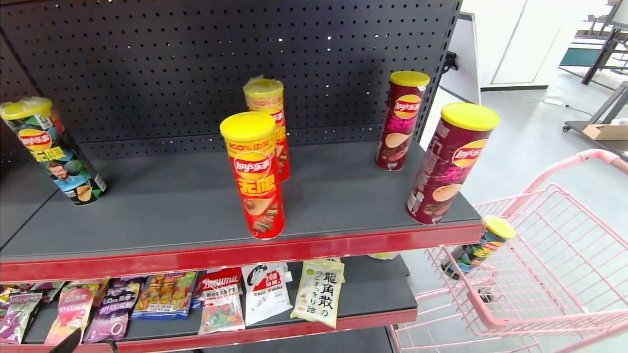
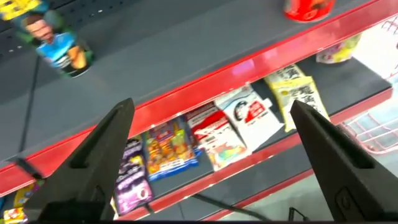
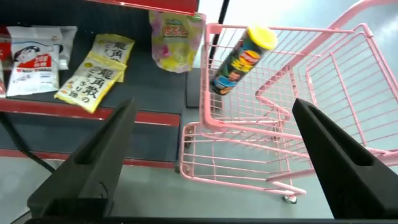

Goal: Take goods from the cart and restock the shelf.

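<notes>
The left pincer (image 2: 214, 149) hung with its two black fingers (image 2: 102, 158) spread wide and nothing between them, facing the red front lip (image 2: 205, 79) of the dark grey metal upper shelf (image 1: 171, 211). At that shelf's far left stood a teal-and-black chip can with a yellow lid (image 1: 54, 152). Near the middle a red chip can with a yellow lid (image 1: 254, 176) stood upright close to the lip. A second red can with a film-wrapped yellow lid (image 1: 269, 125) stood just behind it. Farther right, a maroon chip can with a yellow lid (image 1: 400, 122) stood near the black pegboard back panel (image 1: 196, 59), and another maroon can (image 1: 449, 164) stood at the shelf's front right corner. On the lower shelf (image 1: 378, 294) flat snack bags lay in a row, among them a white bag (image 1: 267, 291) and a yellow packet (image 1: 320, 294). Right of the shelving stood the pink wire cart (image 1: 554, 170). Inside it one dark multicoloured chip can with a yellow lid (image 3: 242, 59) lay slanted, apparently leaning against the wire wall nearest the shelf. The right pincer (image 3: 214, 155) hovered low before the cart, its fingers apart and holding nothing.
</notes>
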